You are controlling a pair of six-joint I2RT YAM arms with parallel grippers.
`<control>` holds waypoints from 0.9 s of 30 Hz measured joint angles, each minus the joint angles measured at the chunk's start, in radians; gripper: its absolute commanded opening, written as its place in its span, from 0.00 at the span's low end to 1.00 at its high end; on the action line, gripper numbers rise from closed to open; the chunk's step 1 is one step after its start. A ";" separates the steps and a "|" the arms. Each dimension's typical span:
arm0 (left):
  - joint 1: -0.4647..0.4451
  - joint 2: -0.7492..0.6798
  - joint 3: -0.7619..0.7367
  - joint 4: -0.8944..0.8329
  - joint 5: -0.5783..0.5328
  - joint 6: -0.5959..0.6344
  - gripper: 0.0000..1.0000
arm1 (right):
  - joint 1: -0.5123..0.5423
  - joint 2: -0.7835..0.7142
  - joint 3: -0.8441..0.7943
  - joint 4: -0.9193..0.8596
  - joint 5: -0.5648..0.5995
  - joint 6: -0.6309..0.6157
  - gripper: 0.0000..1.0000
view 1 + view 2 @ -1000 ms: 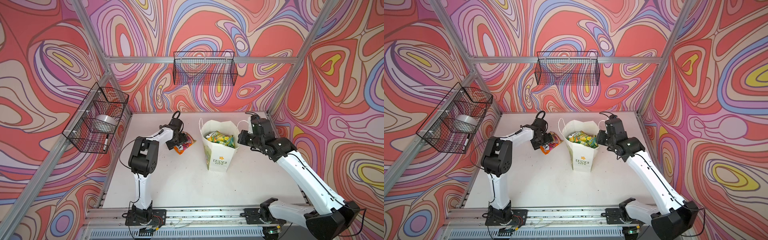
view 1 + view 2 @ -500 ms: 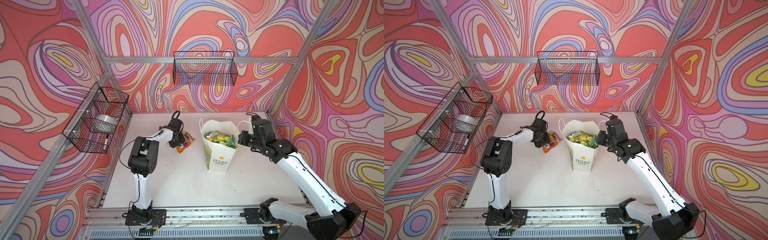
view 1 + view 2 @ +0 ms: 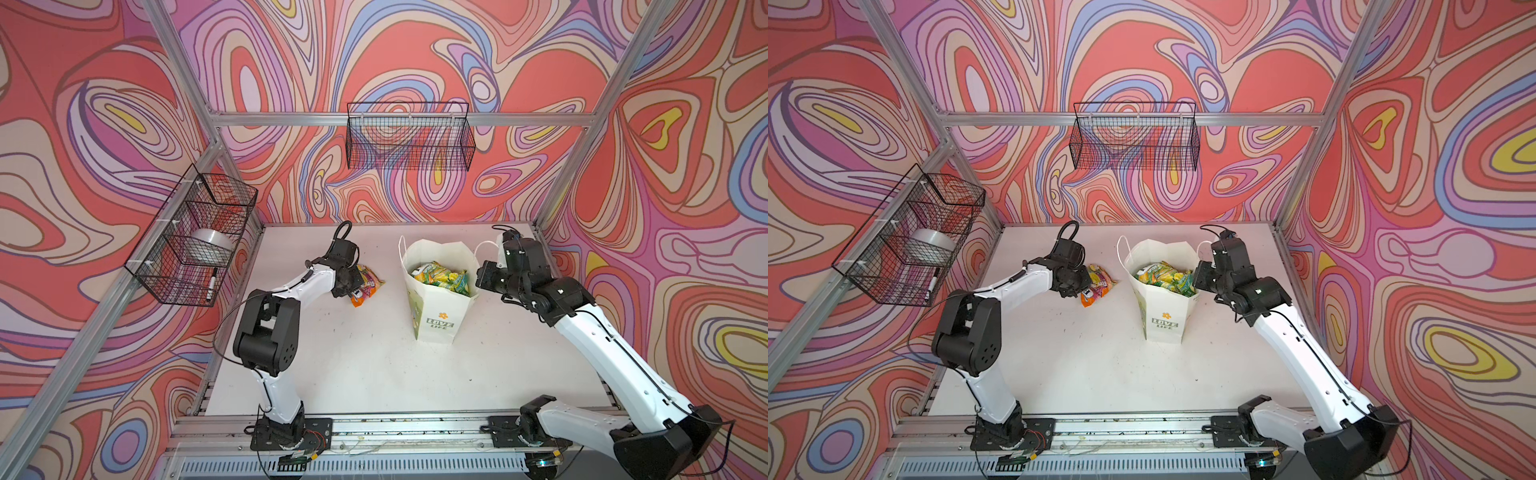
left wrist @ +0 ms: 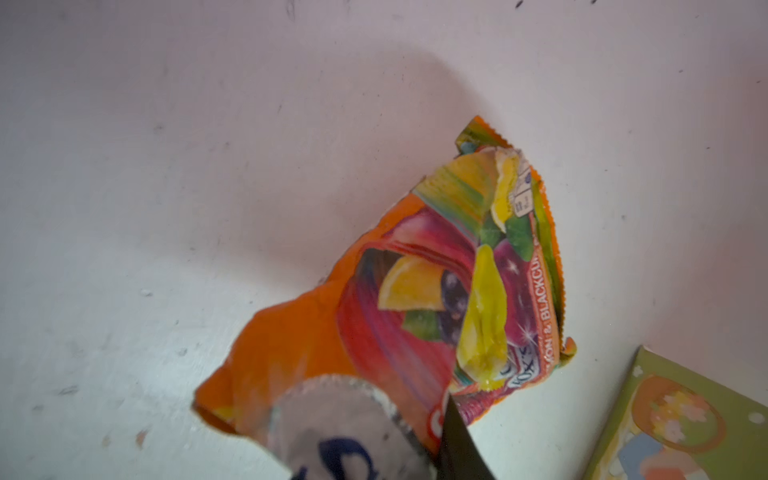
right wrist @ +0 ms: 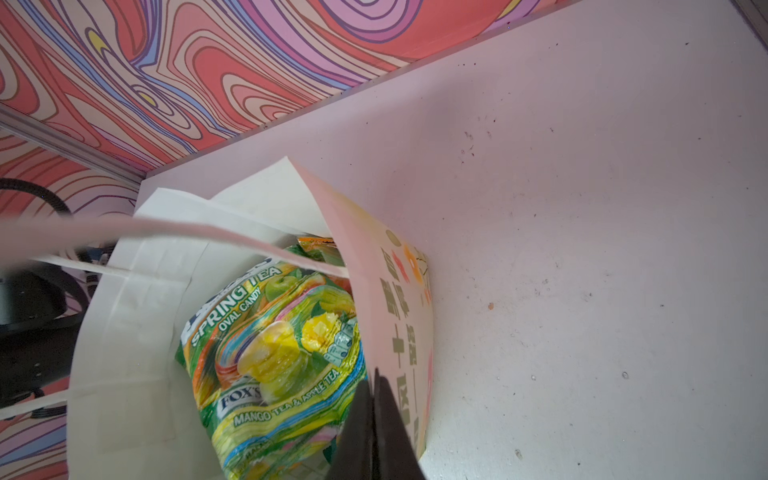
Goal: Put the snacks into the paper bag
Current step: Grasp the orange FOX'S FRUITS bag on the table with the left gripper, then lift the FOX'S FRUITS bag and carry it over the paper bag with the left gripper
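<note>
A: How far along?
B: Nearly through, I judge. The paper bag (image 3: 436, 316) stands upright just past the table's centre, toward 1 o'clock. The green packets (image 3: 440, 277) are heaped inside, up near the rim. The right wrist view shows one lying face up on top.

A: Anything outside it?
B: One orange packet (image 3: 366, 286), lying on the table (image 3: 353, 374) at the bag's 9 o'clock, near it but not touching. I find no others loose.

A: Left arm?
B: The left gripper (image 3: 354, 286) sits low over that packet. In the wrist view its fingers (image 4: 345, 424) stand narrow, pinching the packet's near end. The packet is not yet lifted.

A: Right arm?
B: The right gripper (image 3: 480, 277) is at the bag's 3 o'clock rim. Its fingers (image 5: 386, 436) are pressed together on the paper wall, bracing the mouth open, I reckon.

A: What's left?
B: Lift it, carry it toward 3 o'clock, clear the rim, drop it. Likely the last one.

A: What's in the way?
B: The bag's tall 9 o'clock wall crosses the path. A cord handle (image 5: 187, 228) runs across the mouth in the right wrist view. The heap leaves little room. Otherwise there is a wire basket (image 3: 178, 286) on the 9 o'clock wall holding a tape roll (image 3: 208, 245) and a marker (image 3: 212, 284). A second basket (image 3: 409, 145) hangs at 12 o'clock. Both are well apart.
</note>
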 measured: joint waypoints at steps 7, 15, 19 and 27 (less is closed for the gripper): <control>0.005 -0.200 -0.040 -0.016 -0.023 0.000 0.18 | 0.000 0.000 0.000 0.000 0.001 0.000 0.00; 0.005 -0.481 -0.035 -0.106 -0.046 0.027 0.18 | 0.000 0.000 0.000 0.000 0.002 -0.001 0.00; -0.005 -0.600 0.045 -0.157 -0.039 0.061 0.17 | 0.000 0.000 0.001 0.000 0.003 -0.001 0.00; -0.233 -0.636 0.340 -0.189 -0.056 0.178 0.16 | 0.000 0.013 0.011 0.001 0.002 -0.001 0.00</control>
